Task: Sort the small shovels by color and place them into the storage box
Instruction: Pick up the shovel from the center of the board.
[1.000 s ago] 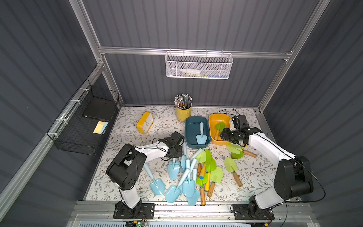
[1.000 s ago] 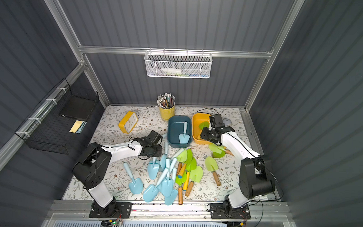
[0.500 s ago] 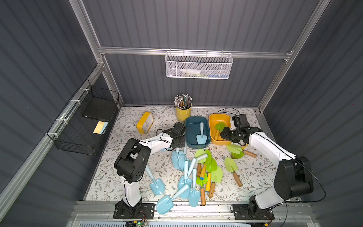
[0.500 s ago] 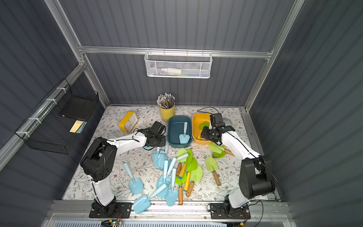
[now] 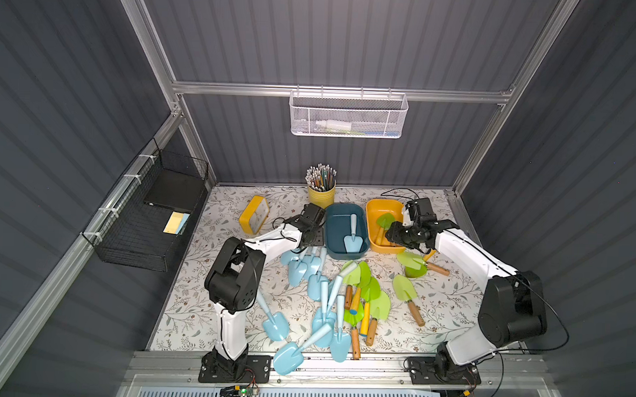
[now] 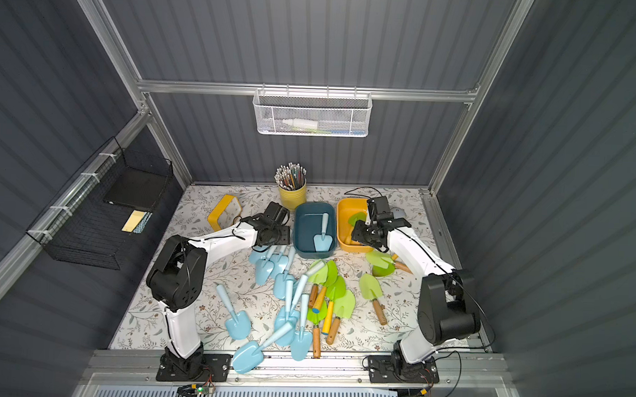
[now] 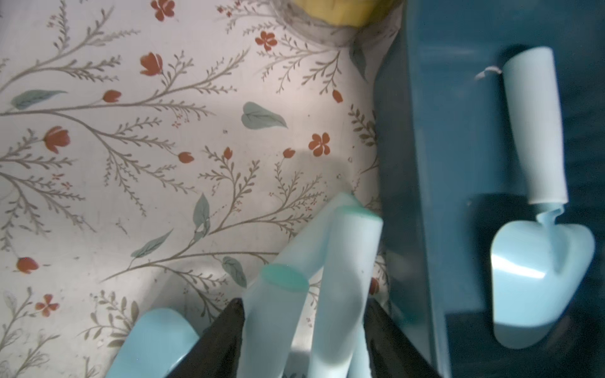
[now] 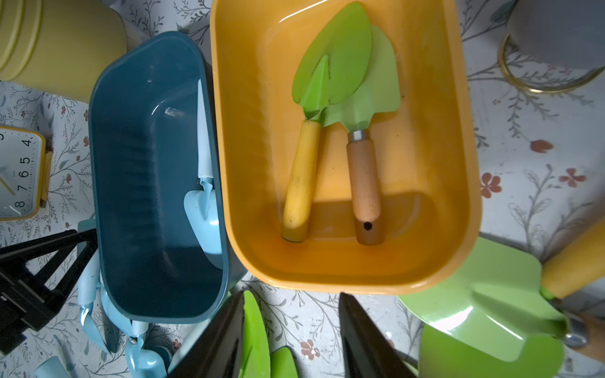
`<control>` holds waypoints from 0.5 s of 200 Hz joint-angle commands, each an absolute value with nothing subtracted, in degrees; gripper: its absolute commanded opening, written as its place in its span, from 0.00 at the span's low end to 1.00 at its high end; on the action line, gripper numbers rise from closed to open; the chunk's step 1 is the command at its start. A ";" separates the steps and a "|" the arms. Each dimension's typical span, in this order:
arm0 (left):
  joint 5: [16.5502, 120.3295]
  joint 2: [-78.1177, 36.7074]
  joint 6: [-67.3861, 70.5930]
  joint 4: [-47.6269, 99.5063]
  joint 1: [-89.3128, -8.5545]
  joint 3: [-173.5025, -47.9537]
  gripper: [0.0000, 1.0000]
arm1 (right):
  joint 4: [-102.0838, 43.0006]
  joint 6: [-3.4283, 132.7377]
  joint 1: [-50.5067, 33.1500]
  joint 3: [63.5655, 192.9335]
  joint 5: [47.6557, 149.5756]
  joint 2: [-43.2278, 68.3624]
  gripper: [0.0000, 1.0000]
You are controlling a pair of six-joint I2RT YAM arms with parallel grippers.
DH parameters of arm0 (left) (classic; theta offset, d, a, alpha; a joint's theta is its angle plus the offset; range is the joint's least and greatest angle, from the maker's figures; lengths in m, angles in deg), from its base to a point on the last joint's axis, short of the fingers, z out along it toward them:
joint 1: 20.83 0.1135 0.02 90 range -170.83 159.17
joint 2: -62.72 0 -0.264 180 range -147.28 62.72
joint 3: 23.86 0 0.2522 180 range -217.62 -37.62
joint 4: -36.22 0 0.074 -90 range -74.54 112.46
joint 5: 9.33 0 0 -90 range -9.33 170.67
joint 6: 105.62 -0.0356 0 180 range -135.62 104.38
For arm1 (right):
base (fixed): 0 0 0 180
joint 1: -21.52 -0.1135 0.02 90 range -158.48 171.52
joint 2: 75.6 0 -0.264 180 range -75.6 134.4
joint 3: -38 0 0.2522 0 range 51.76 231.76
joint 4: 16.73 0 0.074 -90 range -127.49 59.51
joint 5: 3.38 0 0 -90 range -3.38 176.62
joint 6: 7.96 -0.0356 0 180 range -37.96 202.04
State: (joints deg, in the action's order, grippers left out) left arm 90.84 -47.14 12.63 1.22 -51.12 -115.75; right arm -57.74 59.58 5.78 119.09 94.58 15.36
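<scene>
Boxed: 1 blue shovel point(image 5: 351, 237), 2 green shovels point(image 8: 330, 65); most unsorted on surface point(image 5: 236, 204). L gripper point(image 7: 304, 311) astride blue handles point(image 7: 343, 261), grip unclear; R gripper point(image 8: 291, 304) open.

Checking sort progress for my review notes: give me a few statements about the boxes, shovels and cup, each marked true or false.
1. The blue box holds one blue shovel. True.
2. The yellow box holds a blue shovel. False: it holds two green shovels.
3. The pencil cup lies tipped over. False: it stands upright.
4. More blue shovels lie on the table. True.
</scene>
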 commanded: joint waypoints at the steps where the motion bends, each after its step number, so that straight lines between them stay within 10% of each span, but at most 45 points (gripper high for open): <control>1: 93.51 -43.77 13.58 -1.98 -50.98 -117.22 0.63 | -59.05 60.69 5.95 120.67 95.49 15.64 0.51; 53: 91.77 -36.68 14.88 -2.89 -50.91 -114.97 0.67 | -59.14 63.58 3.08 119.36 105.55 14.02 0.51; 100: 91.04 -37.89 17.69 2.17 -49.14 -122.45 0.70 | -66.87 66.39 -16.07 115.76 112.82 8.25 0.51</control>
State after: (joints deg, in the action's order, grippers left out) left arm 91.87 -38.03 15.50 -1.07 -50.55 -118.22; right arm -60.49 64.21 -6.94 117.73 106.95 12.63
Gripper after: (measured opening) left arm 0.701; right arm 0.512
